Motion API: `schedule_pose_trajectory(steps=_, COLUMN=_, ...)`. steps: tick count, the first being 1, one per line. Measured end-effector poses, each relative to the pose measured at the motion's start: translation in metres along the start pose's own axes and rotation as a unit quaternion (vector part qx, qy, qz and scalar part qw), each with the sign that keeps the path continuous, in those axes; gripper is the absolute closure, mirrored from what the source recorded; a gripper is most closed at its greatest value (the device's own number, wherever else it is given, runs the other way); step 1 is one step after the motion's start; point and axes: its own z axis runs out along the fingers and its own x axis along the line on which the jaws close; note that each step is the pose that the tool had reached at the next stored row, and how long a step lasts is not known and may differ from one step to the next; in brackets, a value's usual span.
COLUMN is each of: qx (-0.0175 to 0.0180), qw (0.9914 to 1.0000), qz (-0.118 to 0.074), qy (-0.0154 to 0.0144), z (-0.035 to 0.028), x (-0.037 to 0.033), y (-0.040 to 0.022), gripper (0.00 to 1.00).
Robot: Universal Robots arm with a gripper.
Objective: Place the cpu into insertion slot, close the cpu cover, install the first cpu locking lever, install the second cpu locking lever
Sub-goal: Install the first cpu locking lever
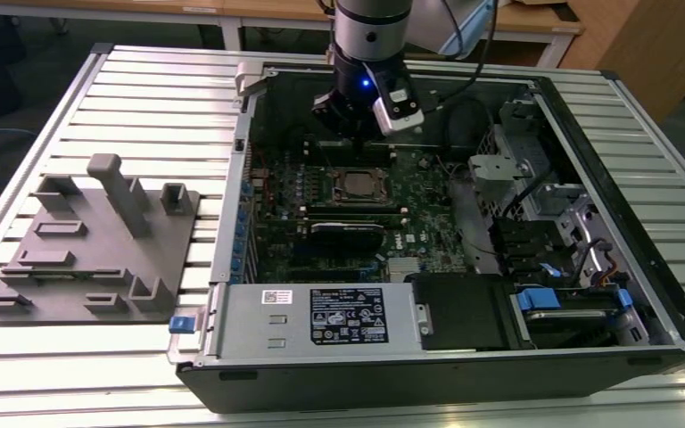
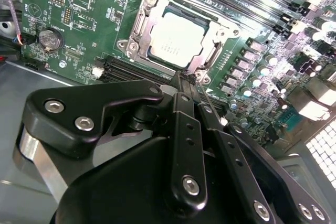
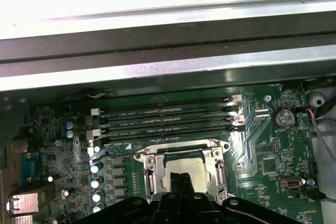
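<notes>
- Sitting in the insertion slot [image 3: 169,157], the cpu [image 2: 176,40] shows its silver-grey top through the cpu cover [image 2: 144,22], which lies flat over it.
- Gripper [image 2: 190,77] fingers are pressed together, their tips just beside the cover's edge.
- Green motherboard [image 2: 79,19] surrounds the socket inside an open computer case [image 1: 231,223] on a slatted table [image 1: 140,98].

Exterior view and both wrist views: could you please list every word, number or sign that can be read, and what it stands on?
No text can be read.
Black label on the silver box: print too small to read.
Small white sticker beside that label: too small to read.
Motherboard: white markings in both wrist views, too small to read.
cpu top: faint marks, unreadable.
</notes>
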Motion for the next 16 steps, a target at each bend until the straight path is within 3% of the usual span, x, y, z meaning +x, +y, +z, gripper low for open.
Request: schedule_pose_trajectory(steps=16, qx=0.0000, qw=1.00000, qz=0.000, qy=0.0000, z=-0.0001, x=0.0034, y=-0.0004, gripper=0.89)
